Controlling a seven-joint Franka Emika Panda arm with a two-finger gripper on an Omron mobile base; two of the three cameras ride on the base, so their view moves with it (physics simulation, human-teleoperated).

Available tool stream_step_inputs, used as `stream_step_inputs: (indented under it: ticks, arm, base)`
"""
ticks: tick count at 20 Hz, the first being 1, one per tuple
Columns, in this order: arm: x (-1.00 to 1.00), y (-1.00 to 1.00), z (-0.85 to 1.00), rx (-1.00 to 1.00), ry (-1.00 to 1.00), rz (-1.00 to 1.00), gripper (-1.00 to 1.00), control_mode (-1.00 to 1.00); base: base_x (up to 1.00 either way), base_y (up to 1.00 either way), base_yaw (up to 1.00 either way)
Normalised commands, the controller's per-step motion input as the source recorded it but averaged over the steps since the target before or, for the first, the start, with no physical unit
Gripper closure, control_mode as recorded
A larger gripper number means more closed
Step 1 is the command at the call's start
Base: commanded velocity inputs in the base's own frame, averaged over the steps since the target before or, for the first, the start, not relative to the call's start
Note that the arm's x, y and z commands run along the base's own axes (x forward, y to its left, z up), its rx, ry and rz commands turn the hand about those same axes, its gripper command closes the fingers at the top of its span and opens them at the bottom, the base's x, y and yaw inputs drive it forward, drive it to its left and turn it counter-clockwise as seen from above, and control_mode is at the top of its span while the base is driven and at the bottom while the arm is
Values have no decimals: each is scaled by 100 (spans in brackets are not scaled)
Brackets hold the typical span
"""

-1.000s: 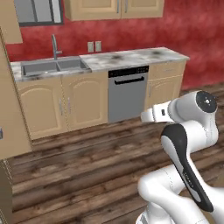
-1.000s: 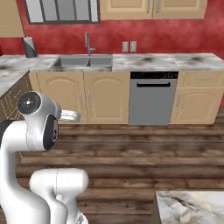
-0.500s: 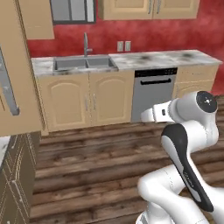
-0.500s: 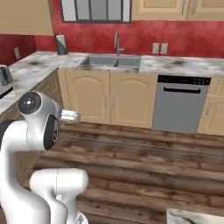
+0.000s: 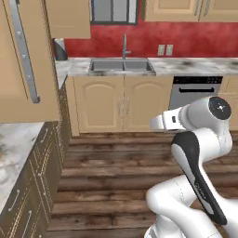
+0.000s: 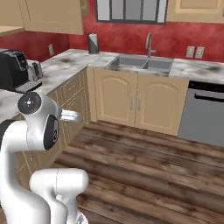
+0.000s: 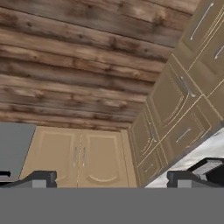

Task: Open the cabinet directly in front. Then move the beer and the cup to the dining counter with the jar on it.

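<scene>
I see one pincer (image 7: pixel 109 177), jaws spread fully wide, holding nothing. One cabinet (image 5: pixel 21 65) door stands at upper left, above the counter (image 5: pixel 14 139). One sink (image 5: pixel 122 66), one dishwasher (image 5: pixel 195 90).

The robot's white arm (image 6: pixel 37 131) rises at the lower left, its dark-jointed shoulder in front of a marble desk (image 6: pixel 65 61) that runs along the left and turns the corner under a red wall. A black coffee machine (image 6: pixel 15 70) stands on the desk at the left edge. A steel sink (image 6: pixel 142 63) with a tall faucet (image 6: pixel 149 43) sits under a window (image 6: pixel 131 9). A grey dishwasher (image 6: pixel 205 113) stands at the right, above a dark wood plank floor (image 6: pixel 153 175). Tan upper cabinets (image 6: pixel 52 15) hang top left.
</scene>
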Motion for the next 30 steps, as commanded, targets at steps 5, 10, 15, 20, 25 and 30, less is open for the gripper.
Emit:
stream_step_inputs:
  ticks: [5, 10, 15, 20, 25, 30]
  arm:
    - [0, 0, 0, 0, 0, 0, -100, 100]
    - [0, 0, 0, 0, 0, 0, -100, 100]
    - [0, 0, 0, 0, 0, 0, -100, 100]
    - [0, 0, 0, 0, 0, 0, -100, 100]
    - [0, 0, 0, 0, 0, 0, -100, 100]
    - [0, 0, 0, 0, 0, 0, -100, 100]
  base:
    - [3, 1, 31]
    - [16, 0, 30]
    - [18, 0, 31]
    - [23, 0, 28]
    - [32, 0, 25]
    - [48, 0, 23]
